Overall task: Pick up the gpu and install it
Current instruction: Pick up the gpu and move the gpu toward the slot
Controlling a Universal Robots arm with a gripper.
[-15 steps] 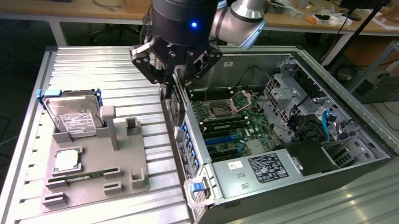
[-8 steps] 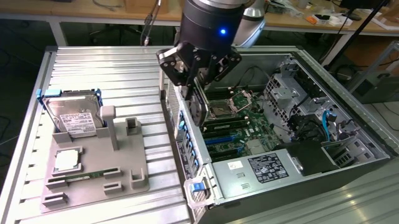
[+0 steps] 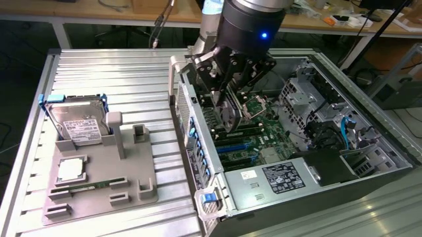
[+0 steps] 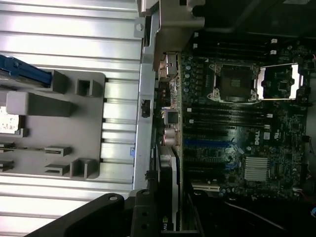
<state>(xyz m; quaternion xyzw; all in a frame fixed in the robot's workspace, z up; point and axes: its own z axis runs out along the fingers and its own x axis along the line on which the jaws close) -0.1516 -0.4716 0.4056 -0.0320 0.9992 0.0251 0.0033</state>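
The gpu (image 3: 229, 114), a thin dark card, hangs edge-down inside the open computer case (image 3: 396, 163), just above the motherboard (image 3: 267, 133) and its expansion slots. My gripper (image 3: 228, 96) is shut on the card's upper edge. In the wrist view the gpu (image 4: 169, 182) shows edge-on beside the case's rear wall, close to the blue slot (image 4: 207, 143), with a dark finger (image 4: 143, 217) next to it. I cannot tell whether the card's lower edge touches a slot.
On the exterior view's left, a grey holder tray (image 3: 99, 173) carries a silver hard drive with blue rails (image 3: 79, 123), a processor chip (image 3: 69, 170) and a green memory stick (image 3: 89, 187). The drive cage (image 3: 303, 94) and power supply (image 3: 283, 177) crowd the case interior.
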